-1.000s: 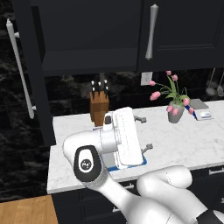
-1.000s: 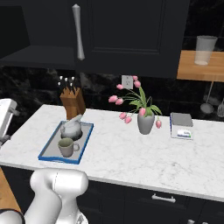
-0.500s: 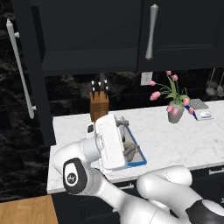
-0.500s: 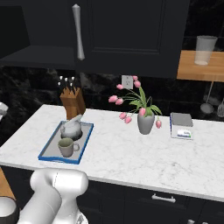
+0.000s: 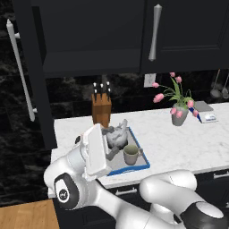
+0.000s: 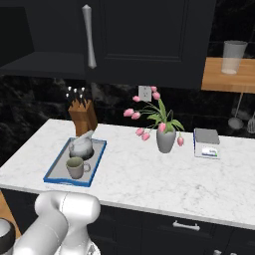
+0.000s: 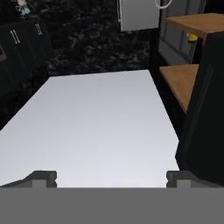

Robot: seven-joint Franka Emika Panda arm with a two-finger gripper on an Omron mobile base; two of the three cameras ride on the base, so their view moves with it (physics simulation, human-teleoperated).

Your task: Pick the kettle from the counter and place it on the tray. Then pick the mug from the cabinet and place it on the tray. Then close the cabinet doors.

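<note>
Hand view: wide-open end effector (image 7: 111, 177) faces away from tray (image 5: 142, 164).

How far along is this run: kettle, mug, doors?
Done: the kettle and mug both sit on the tray. In hand: nothing; the gripper is open and empty. Left: the left cabinet door stands swung open, its handle untouched; the right door looks shut.

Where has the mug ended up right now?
The mug stands on the tray at the left end of the counter, just in front of the kettle and not far from the knife block.
</note>
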